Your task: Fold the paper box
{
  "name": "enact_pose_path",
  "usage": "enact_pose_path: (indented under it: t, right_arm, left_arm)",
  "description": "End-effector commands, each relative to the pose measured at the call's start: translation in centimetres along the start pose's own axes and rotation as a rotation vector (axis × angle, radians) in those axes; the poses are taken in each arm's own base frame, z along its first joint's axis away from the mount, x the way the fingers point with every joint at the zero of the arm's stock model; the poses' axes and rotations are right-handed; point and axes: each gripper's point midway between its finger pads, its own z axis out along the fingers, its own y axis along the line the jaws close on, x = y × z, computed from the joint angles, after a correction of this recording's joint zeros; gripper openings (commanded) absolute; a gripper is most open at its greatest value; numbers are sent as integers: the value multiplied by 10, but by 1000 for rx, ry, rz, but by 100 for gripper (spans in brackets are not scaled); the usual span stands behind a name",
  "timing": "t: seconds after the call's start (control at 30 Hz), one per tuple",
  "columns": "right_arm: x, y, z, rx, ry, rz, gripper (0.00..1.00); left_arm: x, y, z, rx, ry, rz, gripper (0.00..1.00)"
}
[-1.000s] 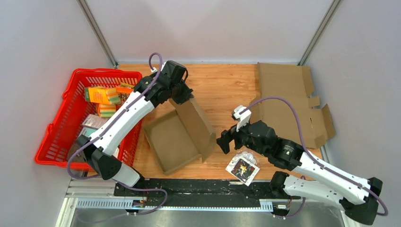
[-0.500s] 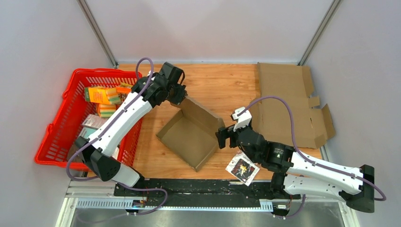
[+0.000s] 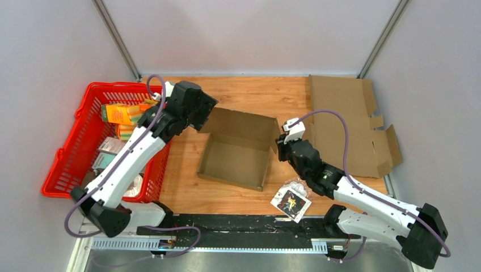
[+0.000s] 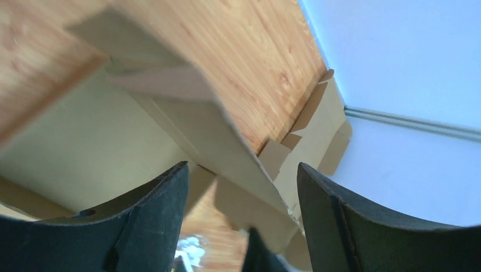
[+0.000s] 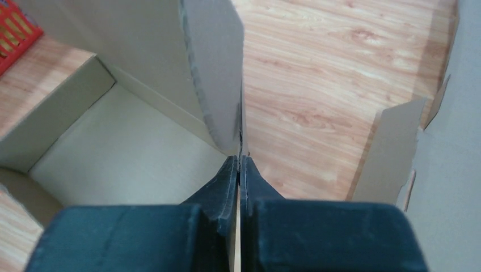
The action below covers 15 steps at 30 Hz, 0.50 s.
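Observation:
The paper box [image 3: 235, 158] is a brown cardboard tray lying open side up in the middle of the table, with its back wall standing tall. My right gripper [image 3: 279, 146] is shut on the box's right wall, and in the right wrist view the thin wall [image 5: 212, 68] runs down between my pinched jaws [image 5: 239, 161]. My left gripper [image 3: 205, 110] hangs open just off the box's back left corner. In the left wrist view the box's edge [image 4: 187, 113] lies ahead of my spread left gripper [image 4: 241, 187], touching neither finger.
A flat unfolded cardboard sheet [image 3: 346, 122] lies at the back right. A red basket [image 3: 74, 147] holding several packages stands along the left edge. A small printed packet [image 3: 291, 199] lies near the front edge, under my right arm.
The box has turned counterclockwise and shifted right. My left gripper let go of it, opened and drew back left. My right gripper moved in and shut on the right wall.

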Motion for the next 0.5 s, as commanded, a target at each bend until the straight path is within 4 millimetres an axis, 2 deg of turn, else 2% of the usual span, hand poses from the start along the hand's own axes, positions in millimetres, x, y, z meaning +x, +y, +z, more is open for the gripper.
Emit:
enact_pose_path:
  t: [0.0,0.03,0.07,0.1,0.13,0.17,0.23,0.27,0.3,0.37,0.4,0.47]
  right_arm:
    - [-48,-1,15,-112,-117,-7,0]
    - [-54,-3,23,-108,-119,-7,0]
    - [-57,1,27,-151,-119,-6,0]
    - [-61,-7,33,-145,-123,-25,0]
    - [-65,-7,38,-156,-130,-44,0]
    - [-66,-2,46,-184,-119,-54,0]
    - [-69,-12,57,-174,-113,-126,0]
    - [-73,-3,63,-240,-108,-132,0]
    - [-75,-12,68,-244,-105,-127,0]
    - [-79,-5,71,-344,-104,-137,0]
    - [-82,-8,76,-357,-103,-140,0]
    - [-81,-5,79,-400,-89,-173,0]
  left_arm:
    - [-33,-13,-32,228,-123,316,78]
    - [-34,-14,-36,267,-138,391,78]
    - [-33,-23,-53,380,-147,550,78]
    - [-25,-13,-49,395,-124,633,78]
    - [-20,-10,-53,430,-112,700,77]
    - [-14,-6,-65,494,-97,818,72]
    - [-2,17,-60,503,-51,932,71]
    - [2,29,-62,512,-35,1004,71]
    - [8,50,-50,474,-3,1043,71]
    - [7,69,-40,431,-16,1091,71]
    - [7,87,-27,373,-13,1097,71]
    - [-6,95,-13,300,-84,1095,73]
